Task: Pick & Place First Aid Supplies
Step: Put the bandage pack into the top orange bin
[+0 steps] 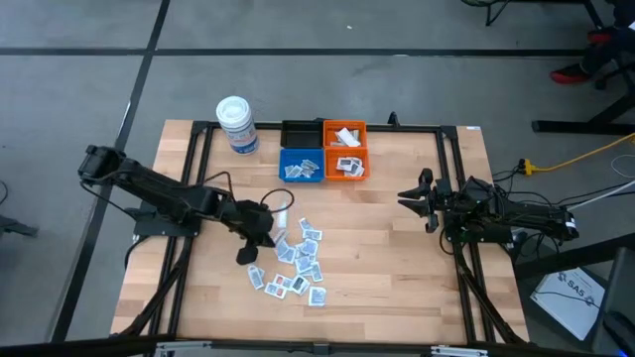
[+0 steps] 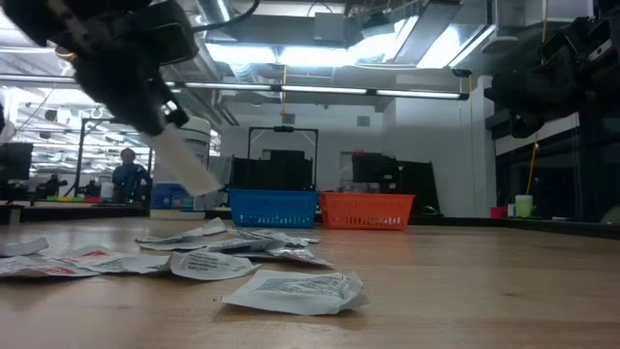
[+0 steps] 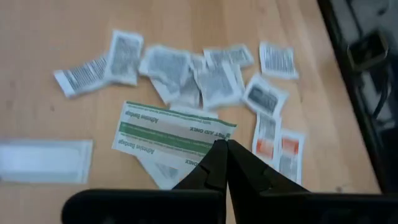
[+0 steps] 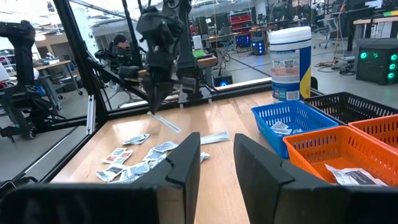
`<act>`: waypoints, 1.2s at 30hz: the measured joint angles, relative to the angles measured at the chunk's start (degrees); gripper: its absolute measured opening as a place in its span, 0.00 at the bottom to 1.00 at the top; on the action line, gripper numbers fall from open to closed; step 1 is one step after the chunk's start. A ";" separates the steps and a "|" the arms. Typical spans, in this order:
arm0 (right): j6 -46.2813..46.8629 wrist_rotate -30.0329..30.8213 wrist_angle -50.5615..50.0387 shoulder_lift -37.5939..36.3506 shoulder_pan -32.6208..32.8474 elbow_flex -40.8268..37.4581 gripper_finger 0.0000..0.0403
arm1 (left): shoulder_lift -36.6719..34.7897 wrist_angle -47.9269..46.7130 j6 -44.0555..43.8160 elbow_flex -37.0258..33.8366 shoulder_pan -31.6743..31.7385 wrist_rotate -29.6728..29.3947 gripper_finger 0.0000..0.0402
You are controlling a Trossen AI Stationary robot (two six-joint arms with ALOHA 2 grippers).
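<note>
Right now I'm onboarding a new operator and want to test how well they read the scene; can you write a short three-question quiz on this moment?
1. True or false: the left gripper is shut on a flat white adhesive-bandage strip with a green band.
2. Multiple choice: where is the right gripper? A) over the small orange plastic bin; B) open above bare wood at the table's right side, holding nothing; C) gripping the white cylindrical tub.
3. Fill in: the loose pile of small white sachets lies on the wooden table, nearer the ____ arm.

Key: 1 true; 2 B; 3 left.
</note>
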 joint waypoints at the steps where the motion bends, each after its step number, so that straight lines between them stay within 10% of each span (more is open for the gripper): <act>1: 0.01 0.02 0.00 -0.01 0.00 0.01 0.25 | -0.13 0.79 -0.22 0.00 0.44 0.01 0.00; 24: 0.01 0.01 0.00 -0.01 0.00 -0.01 0.25 | -0.27 14.45 1.44 0.68 10.63 3.40 0.00; 36: 0.01 0.01 0.00 0.00 0.00 -0.01 0.25 | 9.81 13.52 8.96 14.27 18.11 5.92 0.00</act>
